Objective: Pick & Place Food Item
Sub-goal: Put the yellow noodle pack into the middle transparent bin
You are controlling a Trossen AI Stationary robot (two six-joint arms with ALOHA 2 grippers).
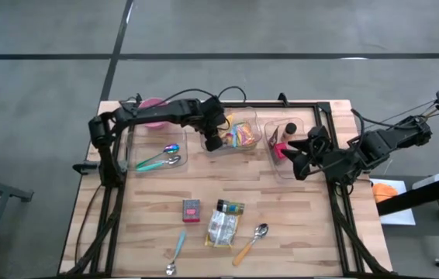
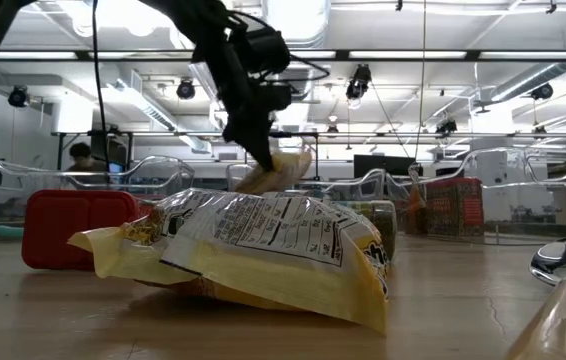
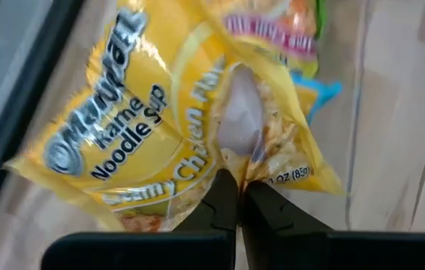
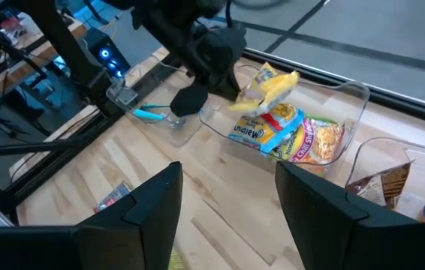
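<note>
Yellow ramen pack (image 3: 190,142) hangs from the left tool (image 3: 231,196), whose fingers are pinched together on its edge, lifted just above the middle bin (image 1: 252,124) at the far side of the counter (image 1: 297,225); its long axis slants. Its print reads "Ramen Noodle Soup", "Chicken Flavor" and "oz (85g)". Right tool (image 4: 227,191) waits with fingers apart, empty, over the right bin (image 1: 306,120).

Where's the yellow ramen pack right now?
In the high view it hangs pinched in the left hand over the middle clear bin; the ramen pack fills the left wrist view.
</note>
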